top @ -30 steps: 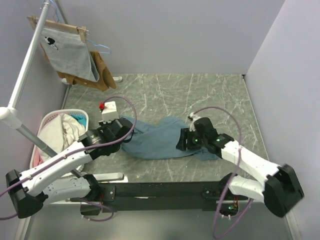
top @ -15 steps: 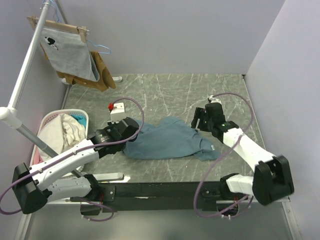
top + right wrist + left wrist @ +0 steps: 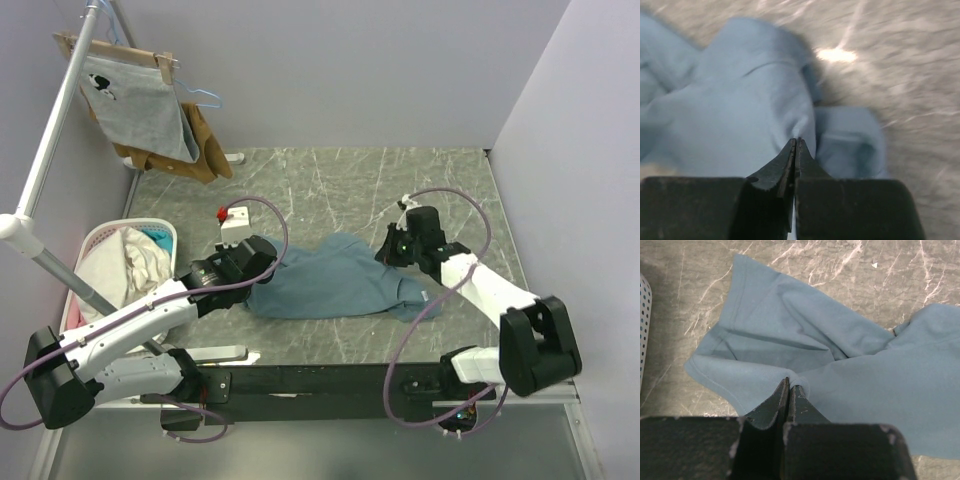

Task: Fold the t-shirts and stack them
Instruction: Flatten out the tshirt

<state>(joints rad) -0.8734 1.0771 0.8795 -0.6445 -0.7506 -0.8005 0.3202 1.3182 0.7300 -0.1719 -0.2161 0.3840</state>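
The tee [image 3: 330, 285] lies crumpled on the table [image 3: 330, 190], between the two arms. The left gripper [image 3: 789, 384] is clamped on its stitched left edge. The right gripper [image 3: 796, 143] is shut but empty, just above the tee's right side. Fabric: soft, matte teal knit, wrinkled. Tabletop: flat, grey, marbled.

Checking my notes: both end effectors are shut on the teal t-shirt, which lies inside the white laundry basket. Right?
No. The teal t-shirt lies crumpled on the marble table, beside the laundry basket, not in it; the top external view shows this. The left end effector is indeed shut on it, but the right end effector is shut on nothing.
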